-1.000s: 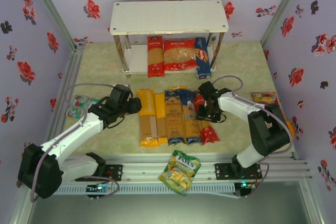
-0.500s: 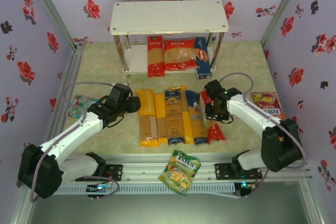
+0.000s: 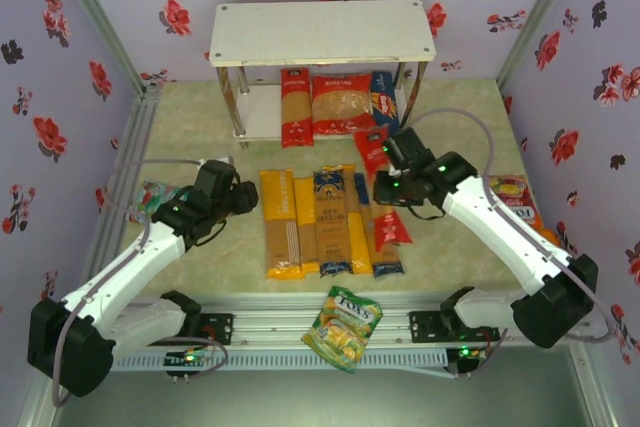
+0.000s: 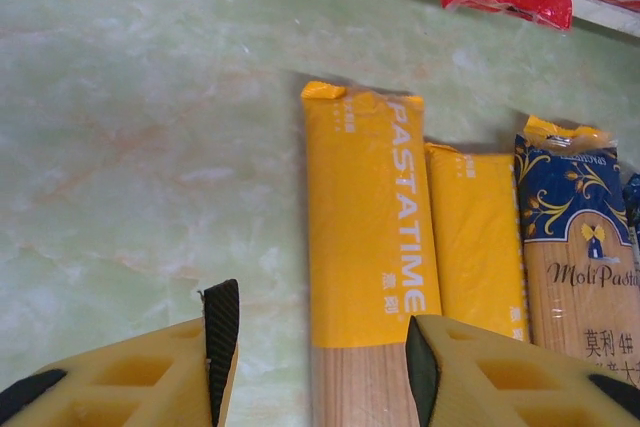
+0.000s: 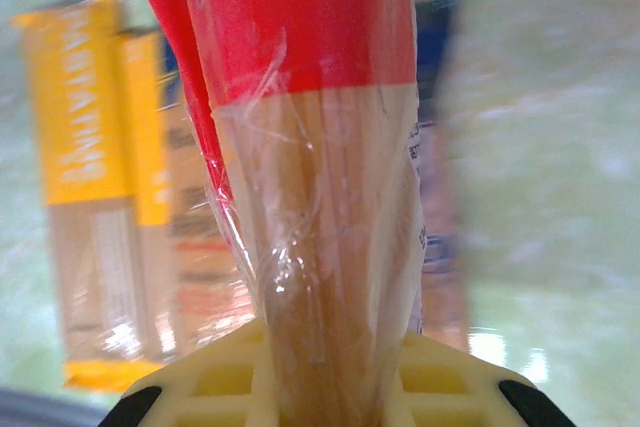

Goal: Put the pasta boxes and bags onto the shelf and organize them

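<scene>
Where red print ends, the spaghetti bag (image 5: 320,197) shows tan strands.

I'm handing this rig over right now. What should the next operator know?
Right gripper: shut on the held red bag, lifted above the table, short of the shelf.
Left gripper: open, fingers raised above the table near the yellow PASTATIME pack, not gripping.
Done: shelved red spaghetti bag, wide red bag and dark-blue box on the lower board.
Left: shelve the held bag, then the row of packs on the table.
</scene>
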You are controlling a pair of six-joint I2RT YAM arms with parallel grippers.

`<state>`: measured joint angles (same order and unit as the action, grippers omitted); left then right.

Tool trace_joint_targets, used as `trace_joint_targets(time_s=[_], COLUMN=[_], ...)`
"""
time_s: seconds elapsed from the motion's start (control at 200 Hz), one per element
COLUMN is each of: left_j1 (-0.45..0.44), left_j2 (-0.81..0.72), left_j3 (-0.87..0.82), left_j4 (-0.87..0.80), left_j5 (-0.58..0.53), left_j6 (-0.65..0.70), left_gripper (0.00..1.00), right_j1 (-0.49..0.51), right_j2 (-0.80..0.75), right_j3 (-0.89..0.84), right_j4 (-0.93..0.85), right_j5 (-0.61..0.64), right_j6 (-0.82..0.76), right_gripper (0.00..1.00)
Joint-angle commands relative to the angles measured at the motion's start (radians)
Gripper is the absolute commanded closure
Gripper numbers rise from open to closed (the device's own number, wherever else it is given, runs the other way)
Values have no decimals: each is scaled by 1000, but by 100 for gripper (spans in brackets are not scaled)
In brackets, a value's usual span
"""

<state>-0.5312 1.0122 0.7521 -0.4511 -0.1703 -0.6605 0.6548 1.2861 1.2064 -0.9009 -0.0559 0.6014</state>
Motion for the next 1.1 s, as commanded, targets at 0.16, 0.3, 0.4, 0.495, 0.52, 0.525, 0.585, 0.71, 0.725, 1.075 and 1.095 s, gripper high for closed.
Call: trace_joint_targets(time_s=[0.16,0.3,0.4,0.495,0.52,0.525,0.585,0.71,0.725,1.075,1.095], left_j1=[20,22,22,23,23,22,23,23,24,23,23], left_j2=[-68,-77,-89,-95,-97,-98,-97,-95,-95,-67,-67], left_j3=[0,-5,-12,-20,-22,-22,-26,-38,-41,-65,-67], left_j4=[-105,-123,-133,-140,-141,-141,-143,-136,-135,-115,-112], left_j5=[-41,-40,-38,-36,-34,-34,-30,-16,-13,40,43], left_j6=[-7,-8,-9,-8,-7,-7,-7,-9,-10,-28,-31], left_gripper=[49,49,49,48,48,48,48,47,47,45,45], right_j1=[184,227,254,267,271,270,275,284,285,287,288], right_j2=[259,422,530,603,618,621,656,706,712,772,765], right_j3=[113,224,305,341,345,347,357,366,370,400,397], right_j4=[448,506,505,528,532,534,547,557,555,540,537], right_j5=[-202,-198,-204,-213,-211,-210,-212,-189,-188,-245,-241], right_j6=[200,227,234,260,269,271,287,295,294,273,268], right_gripper=[100,99,99,100,100,100,100,100,99,53,50])
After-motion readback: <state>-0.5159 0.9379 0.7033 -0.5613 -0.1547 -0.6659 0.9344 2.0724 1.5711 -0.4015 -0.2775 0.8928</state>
